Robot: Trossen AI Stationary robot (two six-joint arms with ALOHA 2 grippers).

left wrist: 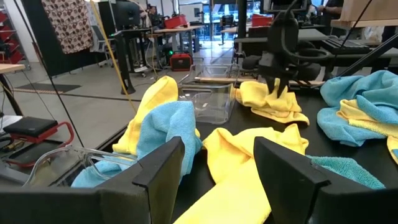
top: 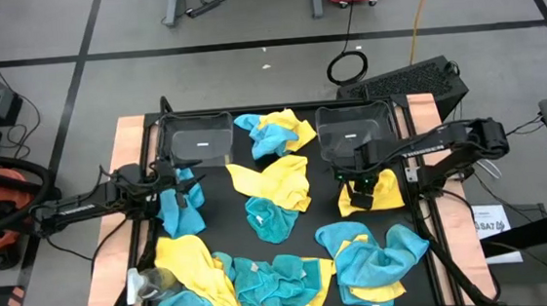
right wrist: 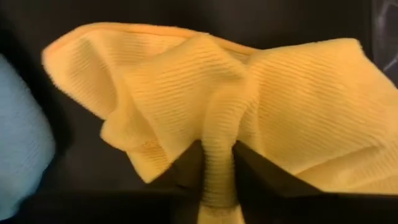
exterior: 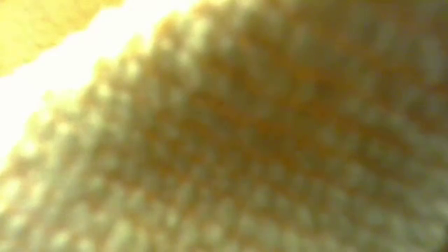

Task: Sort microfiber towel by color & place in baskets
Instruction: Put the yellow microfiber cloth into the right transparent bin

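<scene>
Pinching a ridge of a yellow towel (right wrist: 205, 124) between its closed fingers, the right gripper (top: 362, 187) sits low on the table, just in front of the right basket (top: 353, 127); the pick looks made, so next comes a lift and carry over that rim. The left gripper (left wrist: 214, 171) waits with fingers apart over a teal towel (top: 182, 207) beside the left basket (top: 200, 139)

Two black jointed arms (top: 91, 199), each claw (left wrist: 211, 177) with blocky dark fingers
</scene>
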